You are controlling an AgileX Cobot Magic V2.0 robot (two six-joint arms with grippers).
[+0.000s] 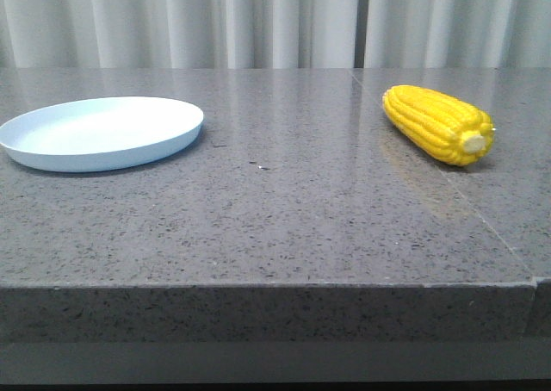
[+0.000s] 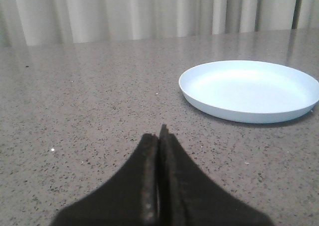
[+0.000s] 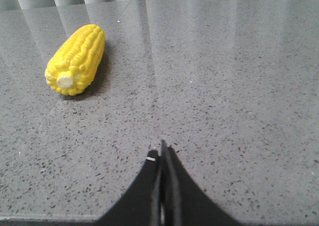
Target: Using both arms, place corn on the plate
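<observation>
Corn lies alone on table, open all round; plate well apart to its left, bare tabletop btwn; curtain behind.

My front camera looks low and forward across the table; each wrist camera sits close above it, the left one seeing the plate but not the corn, the right one the corn but not the plate.

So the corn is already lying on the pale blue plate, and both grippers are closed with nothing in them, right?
Not quite. The front view shows the corn lying on the stone table, far to the right of the plate, which holds nothing. The rest is right: the left gripper and right gripper are both shut on nothing.
</observation>
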